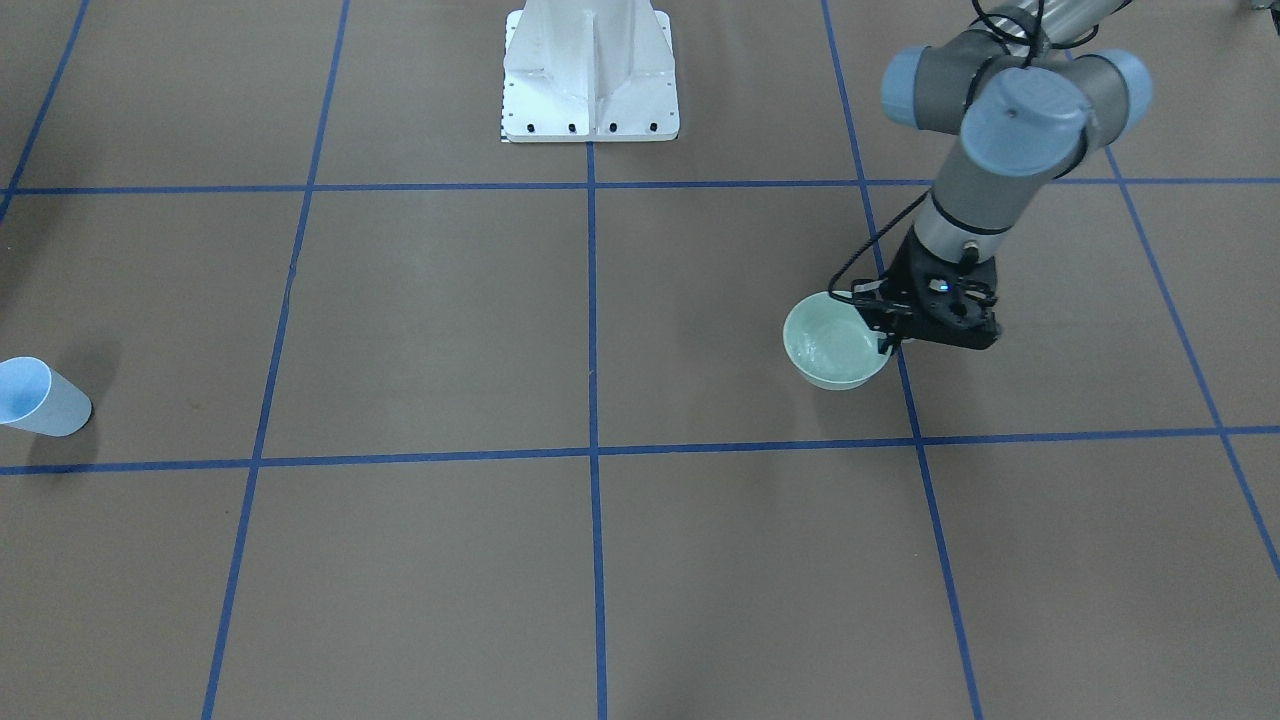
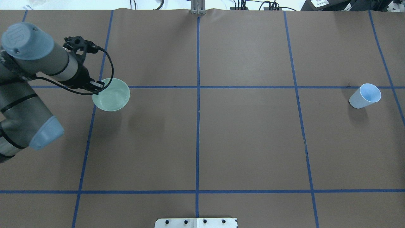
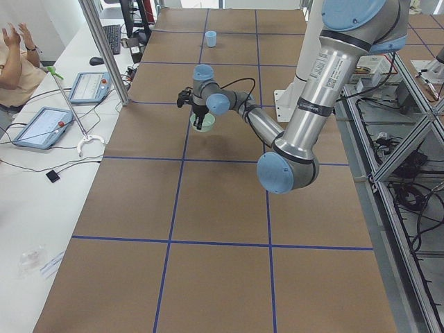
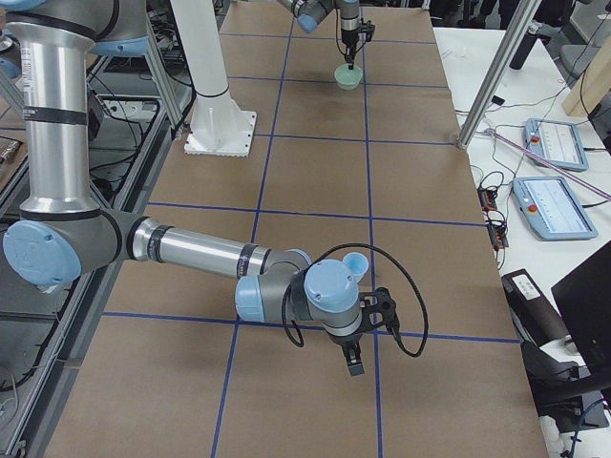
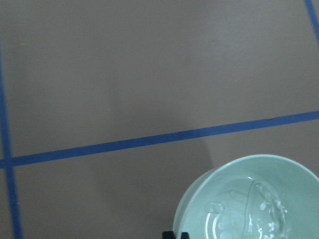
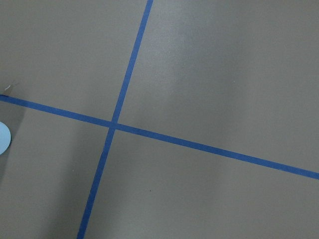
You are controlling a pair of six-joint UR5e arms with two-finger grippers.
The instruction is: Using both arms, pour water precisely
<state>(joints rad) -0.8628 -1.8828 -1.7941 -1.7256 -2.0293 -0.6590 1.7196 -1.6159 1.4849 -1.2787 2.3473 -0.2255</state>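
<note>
left gripper (image 1: 886, 342) is pinching the green bowl (image 1: 828, 352), frame right; i'm planning a level lift so water (image 5: 249, 216) isn't sloshing. right gripper (image 4: 354, 365): empty, can't tell whether it's open or closed.

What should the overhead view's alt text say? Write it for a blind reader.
The left arm reaches in from the left edge, its hand at the rim of a pale green bowl holding water. A blue cup stands far right on the brown table, which is gridded with blue tape.
</note>
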